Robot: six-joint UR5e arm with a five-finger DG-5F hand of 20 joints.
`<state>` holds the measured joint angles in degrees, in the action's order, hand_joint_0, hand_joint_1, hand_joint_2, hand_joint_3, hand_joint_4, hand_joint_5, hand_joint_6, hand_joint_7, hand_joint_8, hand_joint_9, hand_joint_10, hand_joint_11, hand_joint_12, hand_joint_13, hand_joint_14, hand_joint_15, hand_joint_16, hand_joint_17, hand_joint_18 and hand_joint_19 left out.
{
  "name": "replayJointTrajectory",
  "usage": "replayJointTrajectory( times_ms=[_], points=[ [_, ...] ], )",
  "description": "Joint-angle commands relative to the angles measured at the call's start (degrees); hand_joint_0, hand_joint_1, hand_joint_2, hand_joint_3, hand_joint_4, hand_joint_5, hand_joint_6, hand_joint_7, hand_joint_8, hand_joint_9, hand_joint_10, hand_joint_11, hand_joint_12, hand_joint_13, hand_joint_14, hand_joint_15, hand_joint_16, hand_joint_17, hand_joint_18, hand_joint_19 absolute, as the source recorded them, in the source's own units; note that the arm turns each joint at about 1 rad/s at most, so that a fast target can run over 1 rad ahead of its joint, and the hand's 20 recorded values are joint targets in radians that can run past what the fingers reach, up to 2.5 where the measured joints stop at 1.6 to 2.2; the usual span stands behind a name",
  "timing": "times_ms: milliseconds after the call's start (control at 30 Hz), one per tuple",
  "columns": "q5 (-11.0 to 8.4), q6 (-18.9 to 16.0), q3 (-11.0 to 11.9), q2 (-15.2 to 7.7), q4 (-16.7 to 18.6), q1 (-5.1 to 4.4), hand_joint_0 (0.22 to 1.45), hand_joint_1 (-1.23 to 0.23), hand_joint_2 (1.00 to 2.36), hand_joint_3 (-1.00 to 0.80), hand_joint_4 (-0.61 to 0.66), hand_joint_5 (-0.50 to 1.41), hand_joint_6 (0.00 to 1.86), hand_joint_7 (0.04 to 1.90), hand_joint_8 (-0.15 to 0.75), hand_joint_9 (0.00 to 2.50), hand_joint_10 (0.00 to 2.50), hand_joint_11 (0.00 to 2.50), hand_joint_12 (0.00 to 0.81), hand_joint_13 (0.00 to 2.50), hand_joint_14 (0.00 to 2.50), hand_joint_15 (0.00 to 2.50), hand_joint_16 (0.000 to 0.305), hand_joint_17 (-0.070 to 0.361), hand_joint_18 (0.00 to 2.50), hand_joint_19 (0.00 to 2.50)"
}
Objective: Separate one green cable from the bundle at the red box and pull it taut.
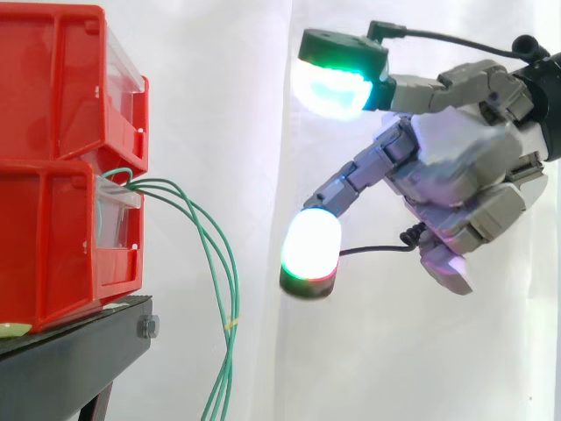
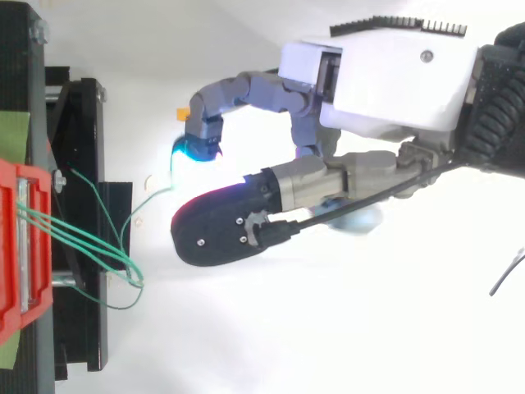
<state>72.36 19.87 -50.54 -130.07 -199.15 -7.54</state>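
Note:
Several thin green cables [image 1: 213, 250] come out of the lower of two stacked red boxes [image 1: 61, 246] and droop in loops past the stand's edge. From above, the same green cables [image 2: 90, 246] leave the red box [image 2: 16, 246] and gather near a yellow tie. My hand [image 1: 456, 175] hovers to the right of the cables, clear of them. Its fingers are spread and relaxed, glowing white and green at the tips. One fingertip [image 1: 311, 246] points down toward the cables, a short gap away. Nothing is held. In the top view the hand [image 2: 361, 90] reaches left toward the stand.
The red boxes rest on a black stand [image 1: 79, 351] at the left. A white curtain hangs behind. Open space lies between the hand and the drooping cables.

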Motion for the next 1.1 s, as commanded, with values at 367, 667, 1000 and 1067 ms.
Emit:
replayJointTrajectory(
  times_ms=[367, 667, 1000, 1067],
  points=[
    [-0.11, 21.1, -3.7, 0.1, 4.2, 1.04, 0.34, -0.28, 1.0, -0.5, 0.26, -0.11, 0.5, 0.71, 0.335, 2.0, 0.03, 1.31, 0.537, 1.95, 0.02, 1.35, 0.097, 0.217, 2.34, 1.02],
    [-0.2, 24.1, -8.4, 0.0, 18.5, 0.68, 0.34, -0.24, 1.0, -0.5, 0.35, -0.11, 0.5, 0.67, 0.331, 2.26, 0.03, 1.72, 0.497, 2.16, 0.04, 1.68, 0.099, 0.223, 2.5, 1.21],
    [-0.55, 17.2, -12.3, 0.0, 33.5, -0.99, 0.33, -0.23, 1.0, -0.5, 0.37, -0.1, 0.5, 0.66, 0.353, 2.26, 0.02, 1.87, 0.497, 2.07, 0.37, 1.58, 0.102, 0.23, 2.42, 1.2],
    [-0.64, 14.6, -12.7, 0.0, 34.7, -1.25, 0.33, -0.23, 1.0, -0.5, 0.38, -0.1, 0.5, 0.66, 0.361, 2.24, 0.02, 1.87, 0.5, 2.05, 0.39, 1.55, 0.104, 0.234, 2.37, 1.18]
  ],
)
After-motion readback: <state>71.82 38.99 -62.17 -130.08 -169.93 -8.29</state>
